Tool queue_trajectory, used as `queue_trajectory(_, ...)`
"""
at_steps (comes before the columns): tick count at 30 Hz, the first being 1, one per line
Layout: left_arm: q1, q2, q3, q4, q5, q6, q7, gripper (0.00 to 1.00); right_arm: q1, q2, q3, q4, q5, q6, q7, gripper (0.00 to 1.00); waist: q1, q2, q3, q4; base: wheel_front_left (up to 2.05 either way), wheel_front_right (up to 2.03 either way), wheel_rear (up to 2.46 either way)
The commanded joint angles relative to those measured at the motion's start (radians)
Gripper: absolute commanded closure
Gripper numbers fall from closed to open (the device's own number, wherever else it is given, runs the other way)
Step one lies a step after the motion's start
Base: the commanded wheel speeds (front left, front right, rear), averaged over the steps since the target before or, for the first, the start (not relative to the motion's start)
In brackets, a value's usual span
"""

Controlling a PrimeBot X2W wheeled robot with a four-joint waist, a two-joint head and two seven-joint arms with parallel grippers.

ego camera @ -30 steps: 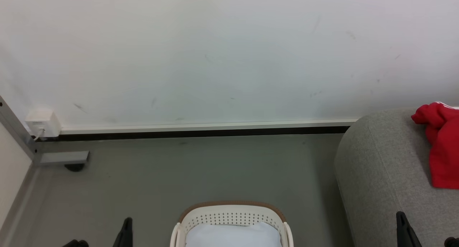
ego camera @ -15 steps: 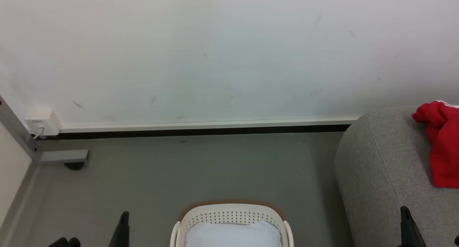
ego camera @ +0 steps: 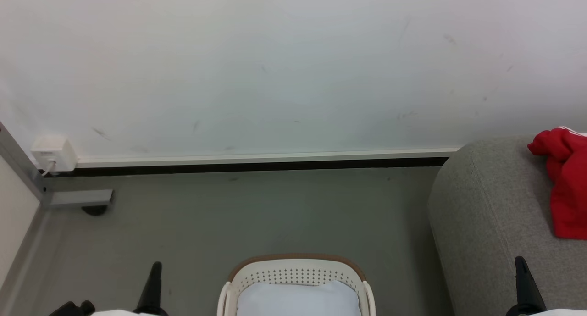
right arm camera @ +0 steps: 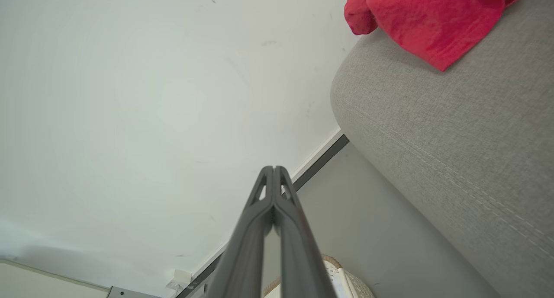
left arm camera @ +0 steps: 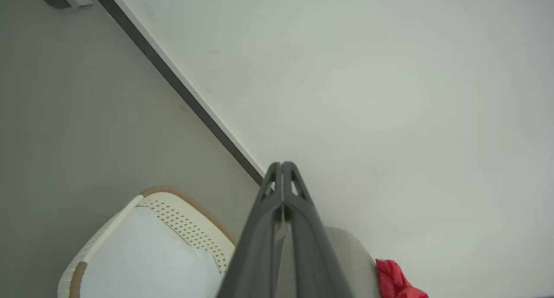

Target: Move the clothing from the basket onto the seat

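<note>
The red clothing (ego camera: 566,187) lies crumpled on the light-grey seat (ego camera: 486,215) at the right; the clothing (right arm camera: 428,17) and the seat (right arm camera: 454,129) also show in the right wrist view. The off-white basket (ego camera: 297,274) with a brown rim stands on the floor at bottom centre, a pale white pad inside it. My left gripper (ego camera: 155,272) is shut and empty, left of the basket, its closed tips (left arm camera: 282,165) pointing at the wall. My right gripper (ego camera: 520,265) is shut and empty in front of the seat's near part, fingers pressed together (right arm camera: 274,168).
A white wall with a dark baseboard (ego camera: 257,167) runs behind the grey floor. A small white wall box (ego camera: 52,154) and a grey metal frame foot (ego camera: 78,199) sit at the far left. Open floor lies between basket and wall.
Both gripper tips have risen slightly in the head view, and pale forearms now edge in at the bottom. The clothing, the basket and the seat stay where they were.
</note>
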Motion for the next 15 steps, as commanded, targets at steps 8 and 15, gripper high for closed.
queue_trajectory(8, -0.03, -0.002, 0.02, -0.019, -0.104, -0.009, 0.025, 1.0, -0.031, -0.012, -0.01, -0.02, 0.111, -0.001, 0.028, 1.0, 0.0, 0.0, 0.004, 0.0, 0.0, 0.0, 0.0)
queue_trajectory(15, -0.036, -0.004, 0.03, -0.024, -0.17, -0.013, 0.045, 1.0, -0.036, -0.012, -0.013, -0.025, 0.187, -0.001, 0.047, 1.0, 0.0, 0.0, 0.007, 0.0, 0.0, 0.0, 0.0)
